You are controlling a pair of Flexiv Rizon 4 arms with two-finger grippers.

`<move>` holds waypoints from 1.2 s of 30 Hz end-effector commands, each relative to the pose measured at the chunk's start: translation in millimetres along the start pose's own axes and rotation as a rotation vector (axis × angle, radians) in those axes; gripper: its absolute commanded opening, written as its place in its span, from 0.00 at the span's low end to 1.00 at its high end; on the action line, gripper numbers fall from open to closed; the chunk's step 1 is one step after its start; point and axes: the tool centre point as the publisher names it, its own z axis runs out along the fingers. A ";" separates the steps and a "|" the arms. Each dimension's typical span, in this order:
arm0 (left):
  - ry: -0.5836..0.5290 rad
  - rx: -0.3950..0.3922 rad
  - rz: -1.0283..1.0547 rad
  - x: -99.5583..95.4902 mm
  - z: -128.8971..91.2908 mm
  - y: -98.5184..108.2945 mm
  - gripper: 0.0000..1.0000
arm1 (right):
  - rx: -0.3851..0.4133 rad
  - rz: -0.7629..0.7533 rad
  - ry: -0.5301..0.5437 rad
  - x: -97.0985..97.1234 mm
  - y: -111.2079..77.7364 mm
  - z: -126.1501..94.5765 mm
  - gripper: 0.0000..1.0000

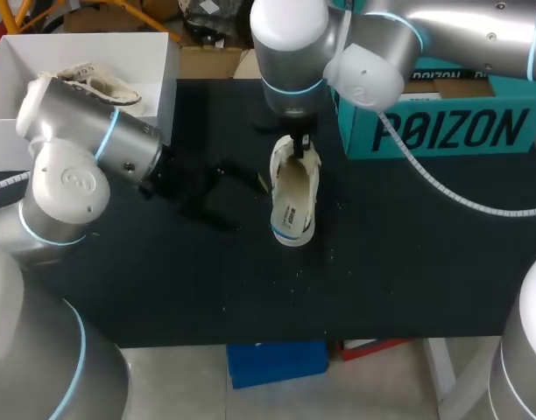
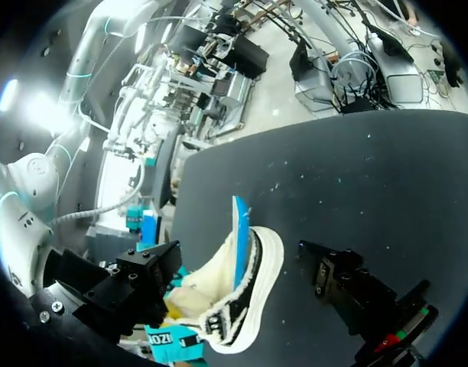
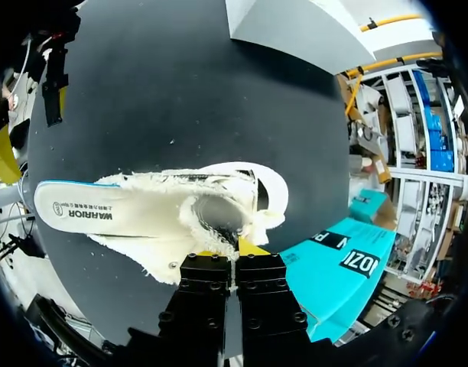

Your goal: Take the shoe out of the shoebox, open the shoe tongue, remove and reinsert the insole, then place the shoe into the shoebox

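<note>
The shoe [image 3: 219, 187] is lying opening-up in the middle of the black table [image 1: 408, 262], well apart from the white shoebox [image 1: 154, 52] at the far left corner. Its insole [image 3: 89, 214] is sitting only partly inside, with the heel end jutting out past the back of the shoe. The right gripper [image 3: 239, 248] is standing over the toe end with its yellow tips pressed almost together, pinching the fleecy edge of the upper there, probably the tongue. The left gripper [image 1: 229, 197] is hovering just beside the shoe, fingers spread wide and holding nothing. The insole step seems to be in hand, though whether it is going out or in is not showing. Either way, the right gripper should be holding the tongue back while bearing down lightly, so the shoe is not sliding. The left should be taking the free heel end flat across its thickness and travelling straight along the shoe's length. The fleece lining is likely dragging on the insole, so a slow, level pull or push should be keeping it from buckling.
</note>
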 end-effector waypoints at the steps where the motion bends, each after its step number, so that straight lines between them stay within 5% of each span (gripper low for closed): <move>1: 0.014 0.033 0.015 -12.9 20.5 20.6 0.98 | -0.007 0.007 -0.004 4.2 -5.4 1.6 0.00; 17: 0.043 0.048 0.028 -14.8 52.0 42.0 0.64 | -0.011 0.034 -0.001 8.8 -12.1 6.1 0.00; 21: 0.039 0.050 0.020 -13.8 55.2 42.4 0.48 | -0.011 0.035 -0.001 8.5 -12.4 6.4 0.00; 36: 0.073 0.079 0.016 -7.6 64.3 38.6 0.45 | -0.008 0.041 0.007 10.1 -13.3 9.9 0.00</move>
